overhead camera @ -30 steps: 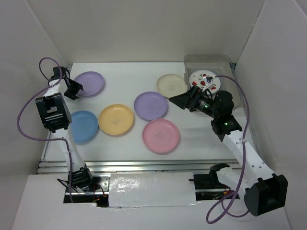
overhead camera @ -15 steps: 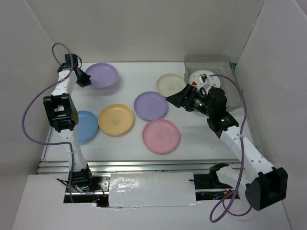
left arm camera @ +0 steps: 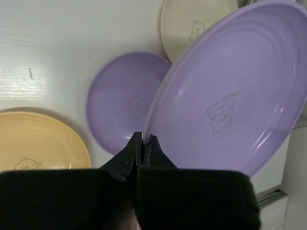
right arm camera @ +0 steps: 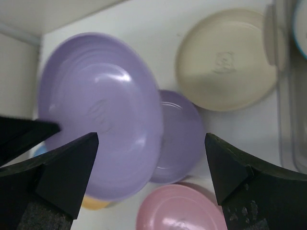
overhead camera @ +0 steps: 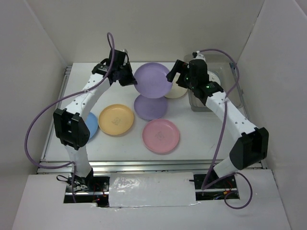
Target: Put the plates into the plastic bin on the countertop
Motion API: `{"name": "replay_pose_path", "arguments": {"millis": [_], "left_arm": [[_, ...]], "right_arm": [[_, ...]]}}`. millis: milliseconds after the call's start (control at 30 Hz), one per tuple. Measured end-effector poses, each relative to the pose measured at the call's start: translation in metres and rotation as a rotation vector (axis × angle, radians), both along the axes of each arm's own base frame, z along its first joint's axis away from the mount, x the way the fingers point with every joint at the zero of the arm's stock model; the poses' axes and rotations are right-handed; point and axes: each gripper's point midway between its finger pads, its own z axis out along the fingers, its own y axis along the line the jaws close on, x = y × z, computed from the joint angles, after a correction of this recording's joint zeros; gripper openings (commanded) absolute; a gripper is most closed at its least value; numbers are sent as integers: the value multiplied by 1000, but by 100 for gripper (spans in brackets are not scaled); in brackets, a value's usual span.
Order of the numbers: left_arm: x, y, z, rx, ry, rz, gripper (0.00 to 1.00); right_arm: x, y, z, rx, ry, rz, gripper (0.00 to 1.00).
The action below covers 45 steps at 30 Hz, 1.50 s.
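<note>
My left gripper (overhead camera: 129, 76) (left arm camera: 143, 139) is shut on the rim of a lilac plate (overhead camera: 152, 80) (left arm camera: 230, 96) (right arm camera: 100, 120), which hangs tilted above the countertop (overhead camera: 201, 129). Below it lies a second lilac plate (overhead camera: 149, 108) (left arm camera: 122, 100) (right arm camera: 184, 139). A cream plate (overhead camera: 178, 92) (left arm camera: 192, 24) (right arm camera: 225, 62) lies beside the plastic bin (overhead camera: 218, 88) (right arm camera: 288, 96). My right gripper (overhead camera: 180, 76) (right arm camera: 149, 139) stands open over the cream plate, holding nothing and facing the lifted plate. Yellow-orange (overhead camera: 116, 119), pink (overhead camera: 161, 135) and blue (overhead camera: 92, 125) plates lie nearer the front.
White walls (overhead camera: 43, 52) close in the left, back and right. A metal rail (overhead camera: 144, 165) runs along the front edge. My right arm (overhead camera: 230, 112) crosses over the bin and hides most of its inside. Purple cables (overhead camera: 33, 139) loop beside both arms.
The left gripper shut on the lilac plate at the back left, lifted it and carried it right toward the middle. The right arm swung toward the back.
</note>
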Motion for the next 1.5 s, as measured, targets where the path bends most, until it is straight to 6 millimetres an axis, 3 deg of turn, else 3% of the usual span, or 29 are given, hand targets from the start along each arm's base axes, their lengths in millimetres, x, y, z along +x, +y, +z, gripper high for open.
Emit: {"name": "replay_pose_path", "arguments": {"millis": [133, 233, 333, 433, 467, 567, 600, 733, 867, 933, 1033, 1100, 1200, 1300, 1367, 1500], "left_arm": [[-30, -13, -23, 33, 57, -41, 0], [-45, -19, -28, 33, 72, -68, 0], [-55, -21, -28, 26, 68, -91, 0], [-61, -19, -38, 34, 86, -104, 0], [-61, -18, -41, 32, 91, -106, 0], [-59, -16, -44, 13, 97, -107, 47], [-56, -16, -41, -2, 84, -111, 98], [-45, -10, -28, -49, 48, -65, 99], [-44, 8, -17, -55, 32, 13, 99], [-56, 22, -13, -38, 20, 49, 99], [-92, 43, -3, -13, -1, 77, 99], [-120, 56, 7, 9, -48, 74, 99], [-155, 71, 17, 31, -120, 51, 99], [-183, 86, 11, 58, -156, 28, 99], [-195, 93, 0, 80, -144, 12, 99], [-206, 101, -17, 128, -118, -31, 99]], "right_arm": [[6, -21, -61, -92, 144, -88, 92], [-4, -31, -95, -112, 219, -103, 72], [-13, -24, -117, -75, 262, -61, 55], [-17, -9, -121, -11, 264, 7, 20], [-18, -3, -119, 17, 256, 30, 0], [-23, 1, -120, 62, 259, 79, 0], [-25, -1, -122, 79, 273, 76, 0], [-19, -29, -128, 133, 313, -33, 0], [3, -91, -119, 162, 320, -270, 0], [20, -133, -107, 177, 296, -404, 0], [53, -190, -91, 192, 259, -569, 0], [77, -224, -93, 191, 250, -659, 0], [96, -252, -119, 183, 290, -725, 0], [111, -265, -154, 163, 367, -758, 0], [119, -269, -174, 157, 401, -767, 0], [115, -273, -204, 148, 469, -790, 0]]}}
